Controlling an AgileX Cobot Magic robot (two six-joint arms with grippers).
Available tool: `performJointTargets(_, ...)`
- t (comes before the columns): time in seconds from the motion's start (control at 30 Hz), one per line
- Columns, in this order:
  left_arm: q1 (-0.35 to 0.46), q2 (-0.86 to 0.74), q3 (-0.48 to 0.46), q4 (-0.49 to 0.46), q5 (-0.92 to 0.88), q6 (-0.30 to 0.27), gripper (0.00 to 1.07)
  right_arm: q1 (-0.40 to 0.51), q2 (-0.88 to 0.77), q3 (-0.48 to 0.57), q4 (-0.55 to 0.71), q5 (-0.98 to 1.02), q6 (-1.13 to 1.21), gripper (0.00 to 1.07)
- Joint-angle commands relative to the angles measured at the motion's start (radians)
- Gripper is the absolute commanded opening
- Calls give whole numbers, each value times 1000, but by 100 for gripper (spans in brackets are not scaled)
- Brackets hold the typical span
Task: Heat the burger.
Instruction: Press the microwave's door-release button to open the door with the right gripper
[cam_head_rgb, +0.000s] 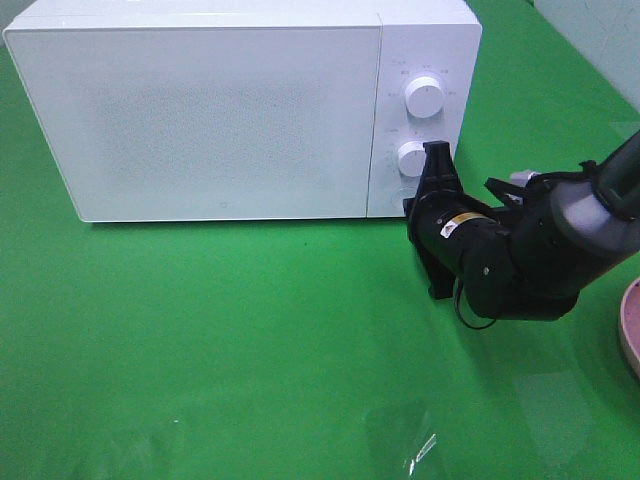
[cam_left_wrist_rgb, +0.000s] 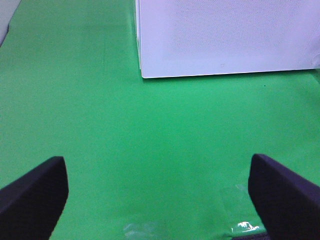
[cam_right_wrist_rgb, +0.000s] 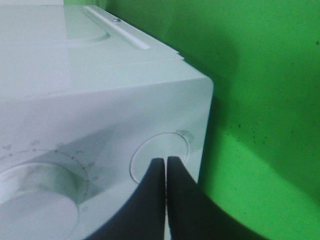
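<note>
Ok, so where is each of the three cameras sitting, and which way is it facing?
Exterior high: mounted high in front, looking down on the white microwave and green cloth; the right arm shows.
Left wrist: low over the cloth, facing the microwave's door; the open left gripper shows.
Right wrist: close to the control panel, facing its round button; the shut right gripper shows.
Shared: all three see the microwave.

Pink plate (cam_head_rgb: 631, 338) cut by frame edge; microwave (cam_head_rgb: 220, 110) interior hidden behind shut door; markings around dial (cam_head_rgb: 424, 97) unreadable.
</note>
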Motion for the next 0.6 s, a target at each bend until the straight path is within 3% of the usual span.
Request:
performJointTargets(0.03, 2, -2, 0, -9, -1, -1, 89, -5, 3, -8, 4, 4, -3, 0)
performJointTargets(0.6, 2, -2, 0, -9, -1, -1, 89, -5, 35, -69, 17, -19, -35, 0)
